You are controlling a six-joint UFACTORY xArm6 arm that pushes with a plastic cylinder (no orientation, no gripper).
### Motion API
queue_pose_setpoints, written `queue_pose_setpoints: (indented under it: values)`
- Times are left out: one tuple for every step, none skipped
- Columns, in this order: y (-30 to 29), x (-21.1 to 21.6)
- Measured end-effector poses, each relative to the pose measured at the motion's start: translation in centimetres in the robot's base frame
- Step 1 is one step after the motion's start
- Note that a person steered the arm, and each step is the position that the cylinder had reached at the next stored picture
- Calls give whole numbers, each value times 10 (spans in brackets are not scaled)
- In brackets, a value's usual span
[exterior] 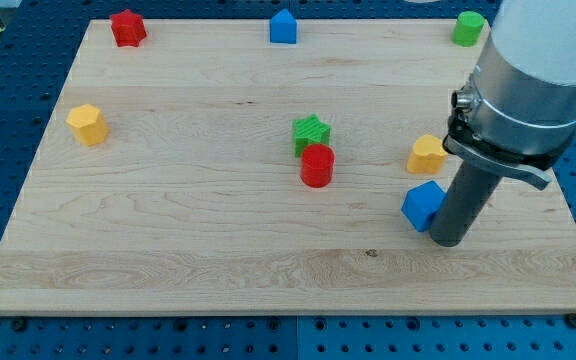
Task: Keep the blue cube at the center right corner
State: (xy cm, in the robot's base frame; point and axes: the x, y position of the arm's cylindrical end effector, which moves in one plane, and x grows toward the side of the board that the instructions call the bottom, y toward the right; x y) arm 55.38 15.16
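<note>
The blue cube (423, 205) lies on the wooden board (168, 230), right of the middle and below the yellow heart block (427, 154). My tip (447, 241) rests on the board just to the cube's right and slightly below it, with the rod touching the cube's right side. The arm's grey body hides the board's right middle part.
A green star block (310, 131) and a red cylinder (317, 165) sit together at the middle. A yellow hexagonal block (87, 124) is at the left. A red block (126, 27), a blue house-shaped block (283, 26) and a green cylinder (469, 28) line the top edge.
</note>
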Motion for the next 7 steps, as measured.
queue_pose_setpoints:
  values:
    - [-25, 2]
    - [-48, 2]
    - [-53, -1]
    - [-55, -7]
    - [-50, -20]
    - [-21, -20]
    - [8, -22]
